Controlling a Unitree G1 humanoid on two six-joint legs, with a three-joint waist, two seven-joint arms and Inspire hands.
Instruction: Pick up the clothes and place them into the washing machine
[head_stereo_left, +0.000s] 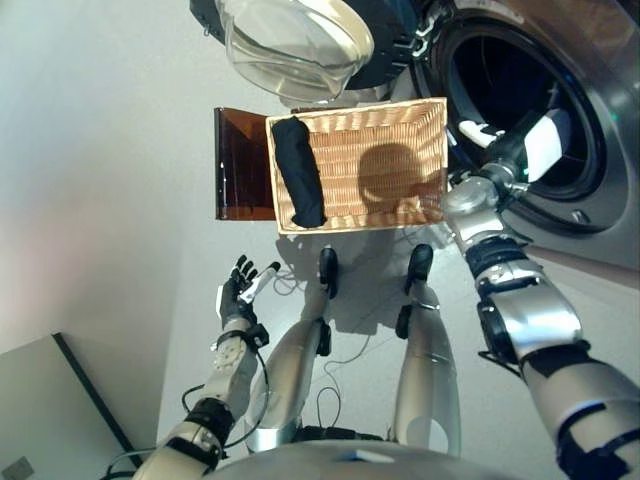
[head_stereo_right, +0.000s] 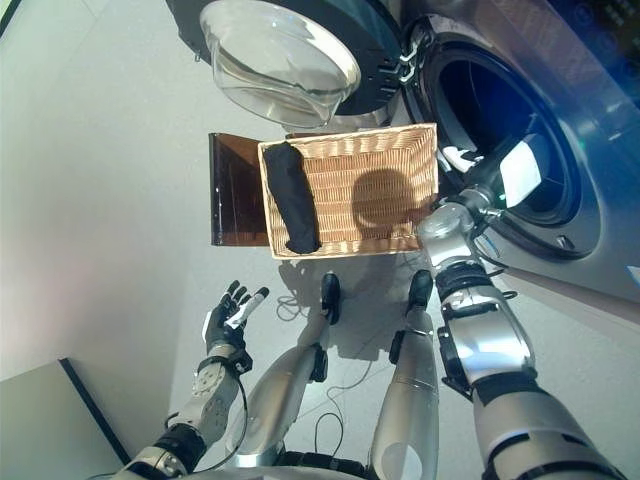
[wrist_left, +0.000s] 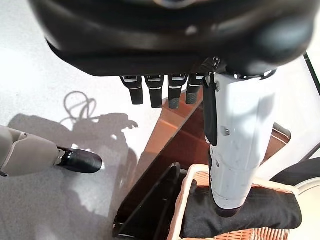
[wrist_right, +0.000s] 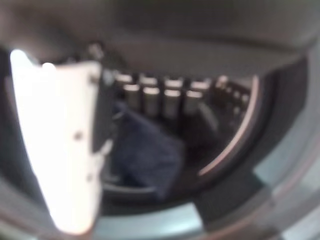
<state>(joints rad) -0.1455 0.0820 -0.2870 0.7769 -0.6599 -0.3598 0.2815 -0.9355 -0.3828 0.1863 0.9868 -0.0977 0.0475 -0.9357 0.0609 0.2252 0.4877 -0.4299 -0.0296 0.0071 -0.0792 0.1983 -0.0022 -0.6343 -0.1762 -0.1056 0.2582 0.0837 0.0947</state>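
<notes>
- Left hand (head_stereo_left: 240, 285): nearest the robot, raised over the pale floor (head_stereo_left: 100, 150), fingers straight and spread, holding nothing.
- Wicker basket (head_stereo_left: 400, 118): rectangular, woven tan, stiff-walled, sitting beside a brown translucent panel (head_stereo_left: 240, 165).
- Black garment (head_stereo_left: 300, 170): a soft, matte roll lying along the basket's left end, untouched.
- Right hand (head_stereo_left: 515, 150): reaching into the drum opening of the washing machine (head_stereo_left: 590, 60); its wrist view shows straight fingers with a dark blue cloth (wrist_right: 145, 150) lying past them in the drum. The hand appears relaxed, gripping nothing.
- Door (head_stereo_left: 295, 45): clear, domed glass in a dark ring, swung wide.
- Judgement: a deposit step is in hand. The next move calls for withdrawing the right arm clear of the metal rim, then reaching for the black garment.
</notes>
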